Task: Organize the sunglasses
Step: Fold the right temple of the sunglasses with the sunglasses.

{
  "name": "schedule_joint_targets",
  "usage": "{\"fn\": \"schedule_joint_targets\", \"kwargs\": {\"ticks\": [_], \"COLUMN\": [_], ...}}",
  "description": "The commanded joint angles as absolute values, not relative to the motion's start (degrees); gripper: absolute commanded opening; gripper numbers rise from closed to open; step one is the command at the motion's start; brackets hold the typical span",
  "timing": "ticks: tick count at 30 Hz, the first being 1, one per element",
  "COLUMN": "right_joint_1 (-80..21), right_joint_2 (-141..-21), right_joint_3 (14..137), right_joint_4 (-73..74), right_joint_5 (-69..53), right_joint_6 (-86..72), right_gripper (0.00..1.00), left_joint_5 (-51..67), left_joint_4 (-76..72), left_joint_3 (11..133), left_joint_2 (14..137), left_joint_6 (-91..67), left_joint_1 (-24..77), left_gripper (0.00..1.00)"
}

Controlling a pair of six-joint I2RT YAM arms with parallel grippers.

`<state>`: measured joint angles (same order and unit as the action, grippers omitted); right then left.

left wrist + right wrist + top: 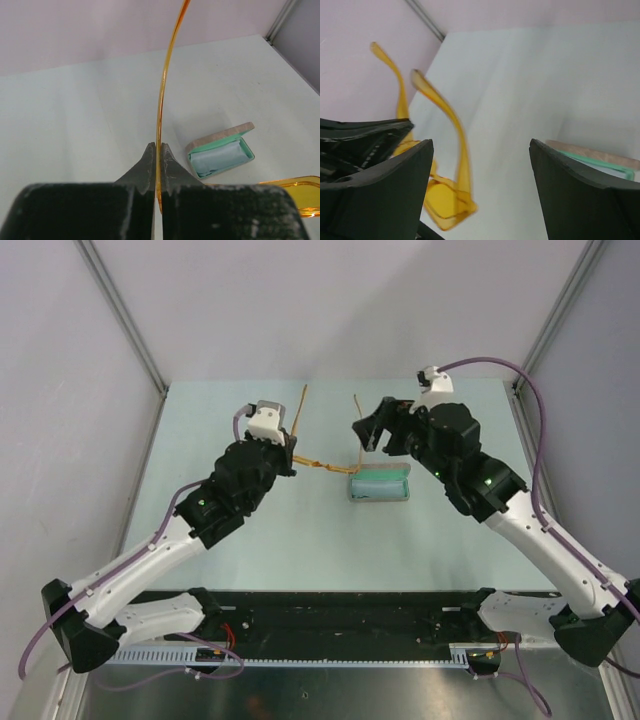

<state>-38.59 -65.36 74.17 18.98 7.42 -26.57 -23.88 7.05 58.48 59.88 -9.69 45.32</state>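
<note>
The sunglasses have orange-yellow lenses and thin orange arms, both unfolded and pointing toward the far edge. My left gripper is shut on one arm of the sunglasses, near its hinge, and a lens shows at the lower right of the left wrist view. My right gripper is open and empty, close to the other arm. In the right wrist view one arm and a lens of the sunglasses show in the left part of the gap between its jaws. The case lies open just right of the lenses.
The speckled case has teal lining and holds a light blue cloth. Its edge also shows in the right wrist view. The pale table is bounded by grey walls with metal corner posts.
</note>
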Motion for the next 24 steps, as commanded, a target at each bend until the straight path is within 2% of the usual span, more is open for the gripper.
{"fn": "schedule_joint_targets", "kwargs": {"ticks": [1,7,13,19,24], "right_joint_1": [-44.81,-49.30,-50.62,-52.38,-52.38], "right_joint_2": [-69.34,-74.44,-74.62,-72.95,-68.66], "right_joint_3": [80.15,83.94,83.94,83.94,83.94], "right_joint_4": [21.79,25.14,21.89,20.57,20.21], "right_joint_5": [17.37,21.87,15.84,19.33,22.58], "right_joint_6": [-23.21,-22.41,-18.91,-17.40,-16.61], "right_gripper": [0.82,0.80,0.81,0.81,0.89], "left_joint_5": [-33.02,-34.80,-33.84,-35.50,-37.97], "left_joint_4": [2.46,1.58,0.97,0.97,1.14], "left_joint_3": [59.15,60.29,59.85,58.80,58.01], "left_joint_2": [60.02,60.82,60.82,60.82,61.43], "left_joint_6": [-6.33,-7.38,-8.17,-8.53,-9.14], "left_joint_1": [48.69,50.89,50.98,50.98,50.98], "left_gripper": [0.00,0.00,0.00,0.01,0.00]}}
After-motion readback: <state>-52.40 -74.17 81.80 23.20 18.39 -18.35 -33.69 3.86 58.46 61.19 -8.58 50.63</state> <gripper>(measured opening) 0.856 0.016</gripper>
